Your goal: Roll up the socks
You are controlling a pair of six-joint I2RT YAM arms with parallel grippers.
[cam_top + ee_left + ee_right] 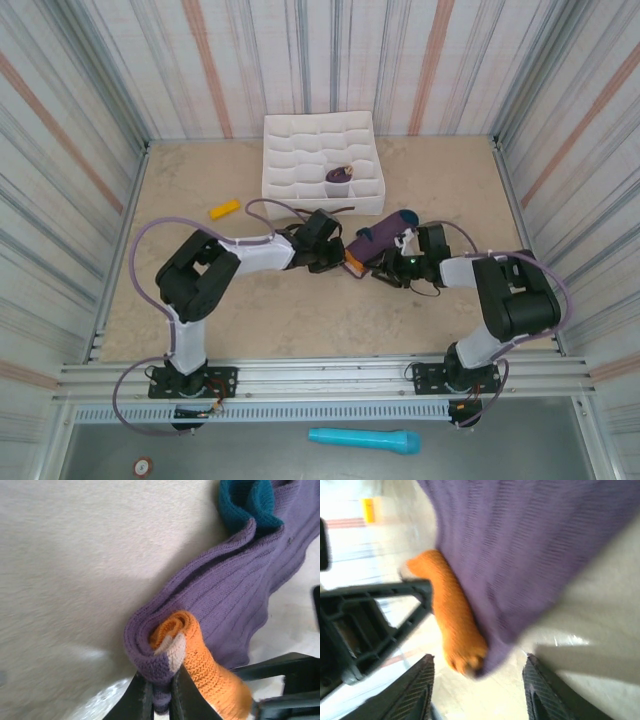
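Note:
A purple sock (378,236) lies mid-table between both grippers, its teal toe (408,217) at the far end and its orange cuff (352,259) at the near end. My left gripper (161,696) is shut on the sock's (225,595) rolled end, where purple fabric wraps the orange cuff (202,667). The teal part (247,502) lies further off. My right gripper (480,692) stands open around the sock's near end, with the orange cuff (452,620) hanging between its fingers untouched. A second purple bundle (340,177) sits in a tray cell.
The white compartment tray (290,150) stands at the back centre. A yellow-orange marker-like object (225,209) lies left of the tray. A blue object (363,440) rests below the arm bases, off the table. Striped walls close in the table.

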